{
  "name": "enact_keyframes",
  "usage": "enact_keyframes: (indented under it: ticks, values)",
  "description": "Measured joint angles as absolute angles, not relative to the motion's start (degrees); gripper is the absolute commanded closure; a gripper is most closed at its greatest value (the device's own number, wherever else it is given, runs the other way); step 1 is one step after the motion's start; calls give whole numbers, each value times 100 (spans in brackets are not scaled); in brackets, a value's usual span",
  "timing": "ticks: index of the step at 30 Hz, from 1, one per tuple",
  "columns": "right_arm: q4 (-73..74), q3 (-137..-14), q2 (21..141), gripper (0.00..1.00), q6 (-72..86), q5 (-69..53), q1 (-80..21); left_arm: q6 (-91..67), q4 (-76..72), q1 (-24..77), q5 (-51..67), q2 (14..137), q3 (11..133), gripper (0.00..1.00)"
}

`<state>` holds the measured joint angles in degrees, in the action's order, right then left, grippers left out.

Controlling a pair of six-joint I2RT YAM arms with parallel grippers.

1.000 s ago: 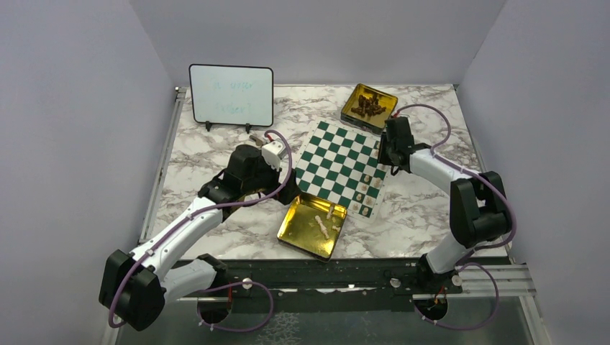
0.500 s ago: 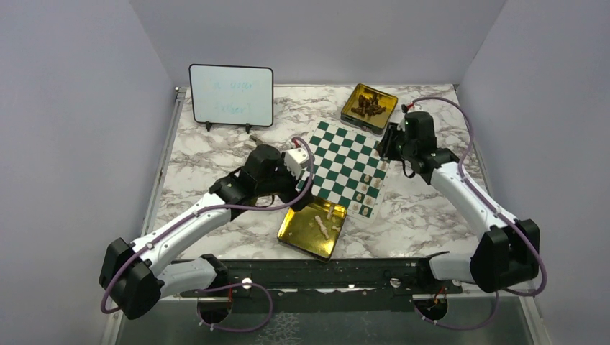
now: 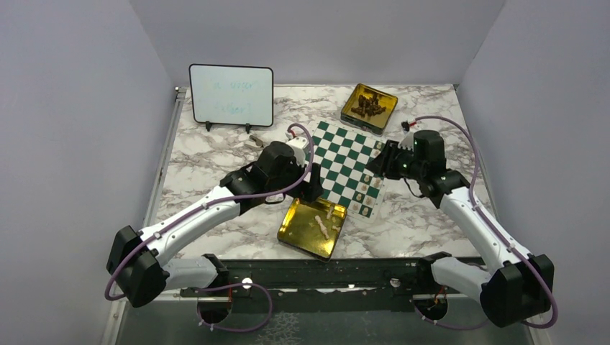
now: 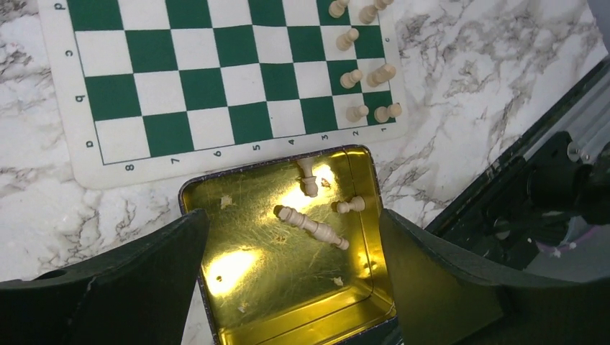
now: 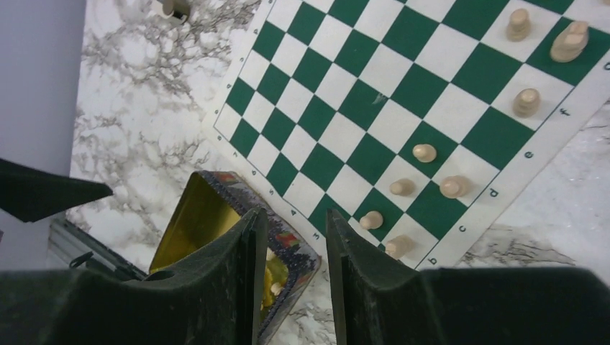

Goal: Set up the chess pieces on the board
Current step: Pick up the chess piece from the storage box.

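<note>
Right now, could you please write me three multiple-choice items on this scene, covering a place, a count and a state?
1. The left claw hangs over: A the whiteboard; B the right arm's base; C the near gold tin.
2. Gold tins on the table: A one; B two; C three.
3. The pale pieces in the near gold tin: A lie on their sides; B stand upright; C are stacked.
Answers: 1 C, its wrist view looks straight into that tin. 2 B, the far gold tin sits beyond the board, holding dark pieces. 3 A, none stands upright.
</note>
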<state>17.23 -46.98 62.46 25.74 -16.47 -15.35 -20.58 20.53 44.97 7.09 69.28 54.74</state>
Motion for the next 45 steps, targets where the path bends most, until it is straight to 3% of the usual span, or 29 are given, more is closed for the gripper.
enact_keyframes:
  ticks: [3,10,19,27,45]
  values:
    - [1728,-4626,6167,60,2657,-1863,-1616,-2255,2119,4482,386,6886,5474,1]
    - [1774,-4626,6283,60,2718,-2029,-2102,-2362,2121,3850,246,6497,5452,1]
    - [2091,-5068,7214,60,2816,-1507,-3876,-2359,2102,2576,698,6307,4919,1]
    - [2294,-5808,8267,60,2895,-801,-4851,-1837,2032,2475,202,5489,4558,1]
    - [3218,-6864,10169,60,2738,16,-5443,-1133,1804,2475,-458,4558,4056,1]
